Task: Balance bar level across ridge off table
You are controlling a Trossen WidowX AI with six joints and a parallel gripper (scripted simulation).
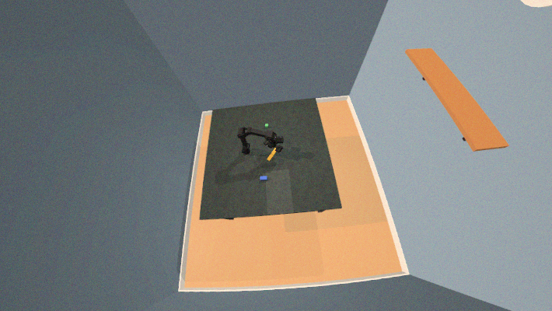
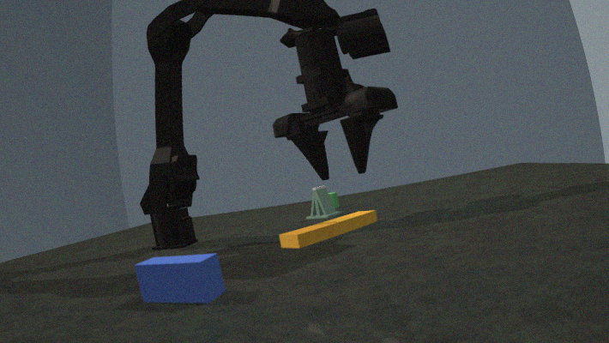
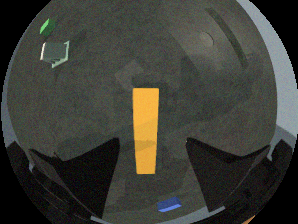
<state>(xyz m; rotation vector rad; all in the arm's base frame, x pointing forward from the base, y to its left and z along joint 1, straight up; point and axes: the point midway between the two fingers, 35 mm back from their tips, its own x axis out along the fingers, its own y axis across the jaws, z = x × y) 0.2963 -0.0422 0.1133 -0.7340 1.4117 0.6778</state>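
The yellow bar (image 1: 271,154) (image 2: 328,229) (image 3: 145,129) lies flat on the dark table (image 1: 233,194) (image 2: 450,266). The ridge (image 2: 322,203) (image 3: 55,51) is a small pale green wedge standing just behind the bar, apart from it. My gripper (image 1: 277,147) (image 2: 342,173) (image 3: 153,143) is open and empty. It points down and hangs well above the bar, with a finger on each side of it in the wrist view. The fingers do not touch the bar.
A blue block (image 1: 263,178) (image 2: 180,278) (image 3: 169,204) lies on the table in front of the bar, farther from the arm's base. A small green cube (image 1: 267,125) (image 2: 334,199) (image 3: 45,27) sits behind the ridge. An orange shelf (image 1: 456,99) hangs on the right wall.
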